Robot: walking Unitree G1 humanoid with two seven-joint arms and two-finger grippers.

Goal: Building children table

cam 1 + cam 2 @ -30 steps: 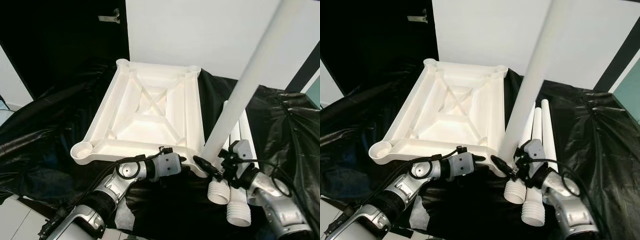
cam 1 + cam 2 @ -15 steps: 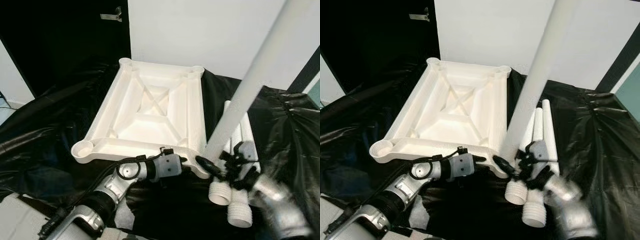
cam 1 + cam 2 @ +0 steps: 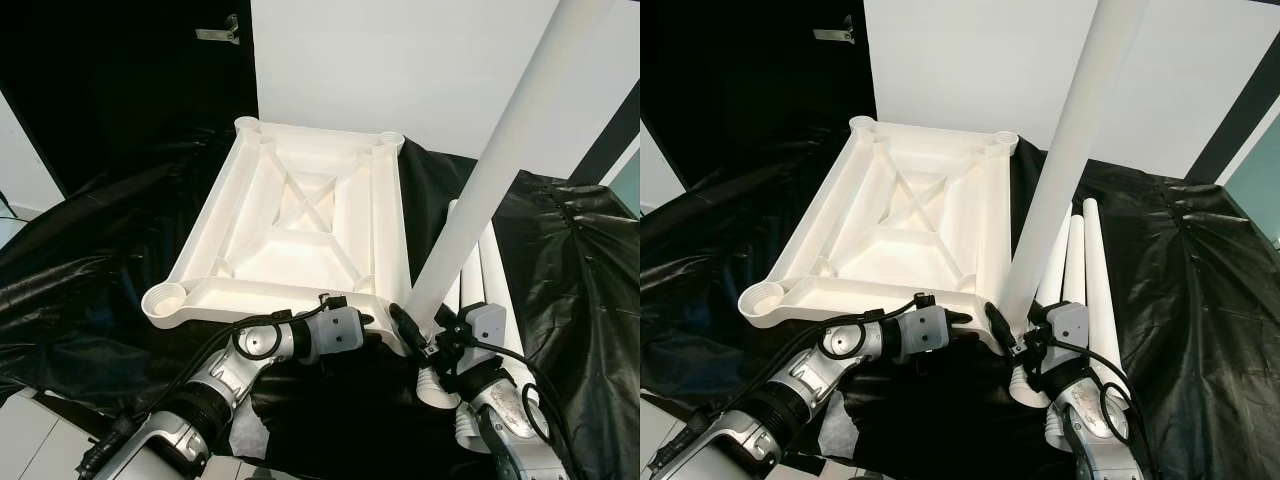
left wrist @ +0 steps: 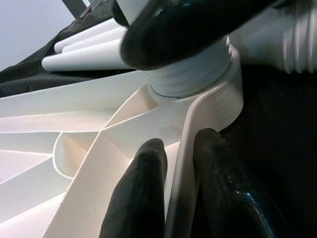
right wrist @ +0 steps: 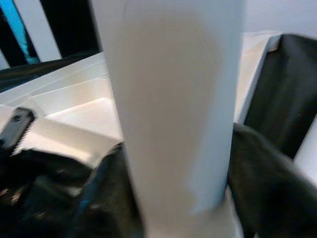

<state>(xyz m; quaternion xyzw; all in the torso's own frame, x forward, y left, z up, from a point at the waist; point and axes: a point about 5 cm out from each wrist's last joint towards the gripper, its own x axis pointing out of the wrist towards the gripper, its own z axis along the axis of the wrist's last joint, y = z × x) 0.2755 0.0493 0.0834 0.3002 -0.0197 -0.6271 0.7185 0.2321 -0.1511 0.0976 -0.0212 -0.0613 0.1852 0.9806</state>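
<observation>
Left pincer (image 4: 173,198) pinches tabletop (image 3: 300,215) rim; right pincer (image 3: 418,335) clamps leg (image 3: 480,190) base. Rigid, light, slippery plastic.

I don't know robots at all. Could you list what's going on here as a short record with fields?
surface: black sheet
tabletop: white, upside down, ribs showing
upright leg: white tube standing in the near right corner socket
spare legs: three white tubes lying right of the tabletop
left gripper: fingers pinching the tabletop's rim by that socket
right gripper: at the base of the upright leg, fingers either side of it
empty socket: near left corner
</observation>
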